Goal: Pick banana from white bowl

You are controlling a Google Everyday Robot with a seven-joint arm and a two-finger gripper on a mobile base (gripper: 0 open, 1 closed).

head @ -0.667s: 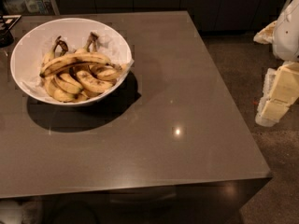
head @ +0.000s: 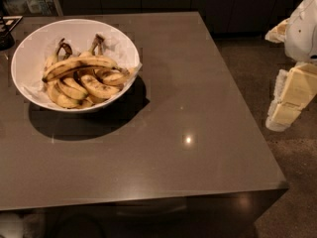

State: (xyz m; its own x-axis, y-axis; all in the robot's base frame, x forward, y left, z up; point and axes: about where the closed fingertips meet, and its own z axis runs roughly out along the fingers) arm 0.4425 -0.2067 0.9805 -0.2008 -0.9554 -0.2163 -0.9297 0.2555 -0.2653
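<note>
Off table edge, gripper hangs (far from banana).

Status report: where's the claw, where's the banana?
Claw beside table, far from white bowl. Banana atop other bananas in bowl, untouched. Nothing in between.

Desk: one.
Bowl: one, white, on the desk.
Bananas in the bowl: at least six counted; the pile may hide more.
Of these, one banana, the longest, lies on top.
Dark stems standing up at the back: two.
Tool: one, at the right edge, off the desk.
</note>
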